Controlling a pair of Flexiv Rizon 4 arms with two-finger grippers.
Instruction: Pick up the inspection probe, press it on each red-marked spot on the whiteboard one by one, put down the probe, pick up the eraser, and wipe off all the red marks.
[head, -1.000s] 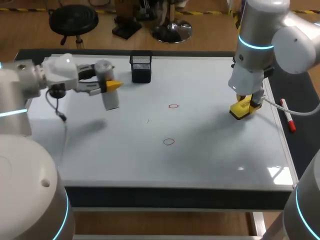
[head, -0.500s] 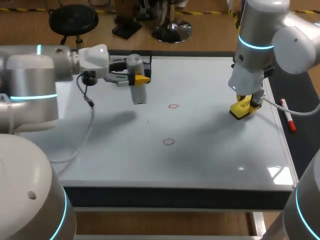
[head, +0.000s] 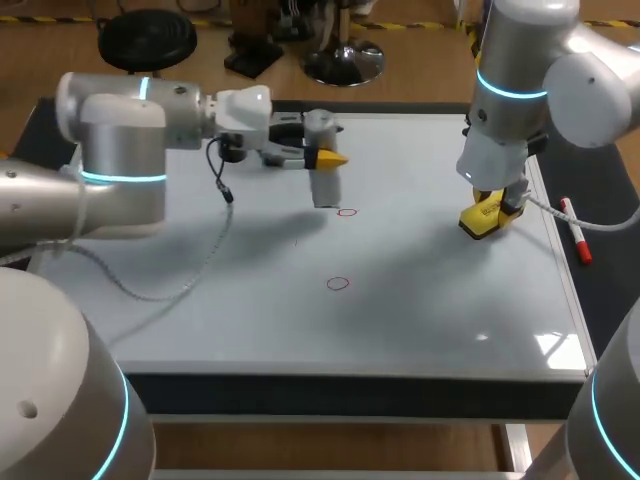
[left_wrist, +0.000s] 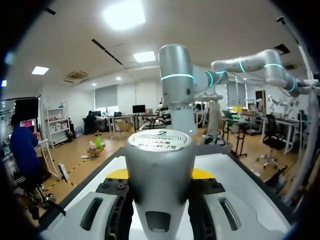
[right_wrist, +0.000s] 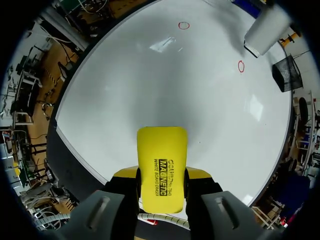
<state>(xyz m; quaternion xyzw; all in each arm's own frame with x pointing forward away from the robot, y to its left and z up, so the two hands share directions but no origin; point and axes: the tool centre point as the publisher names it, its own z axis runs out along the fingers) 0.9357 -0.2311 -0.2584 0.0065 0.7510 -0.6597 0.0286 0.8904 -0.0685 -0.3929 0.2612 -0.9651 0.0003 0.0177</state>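
Observation:
My left gripper (head: 322, 152) is shut on the grey cylindrical inspection probe (head: 324, 178), which hangs upright over the whiteboard (head: 420, 300). Its lower end is just left of the far red mark (head: 347, 212). A second red mark (head: 338, 283) lies nearer the front. In the left wrist view the probe (left_wrist: 160, 185) fills the gap between the fingers of that gripper (left_wrist: 160, 175). My right gripper (head: 490, 212) is shut on the yellow eraser (head: 482, 219) at the board's right side. The right wrist view shows the eraser (right_wrist: 162, 167) in the gripper (right_wrist: 162, 176), with both red marks (right_wrist: 241, 66) and the probe (right_wrist: 267, 30) ahead.
A black mesh cup (right_wrist: 285, 72) stands at the board's far edge, mostly hidden behind my left gripper in the head view. A red marker pen (head: 575, 230) lies on the dark strip right of the board. A cable (head: 225, 215) hangs from my left wrist.
My left arm has swung to the right across the board with the probe, from the far left to beside the far red mark. The right arm and eraser have stayed put.

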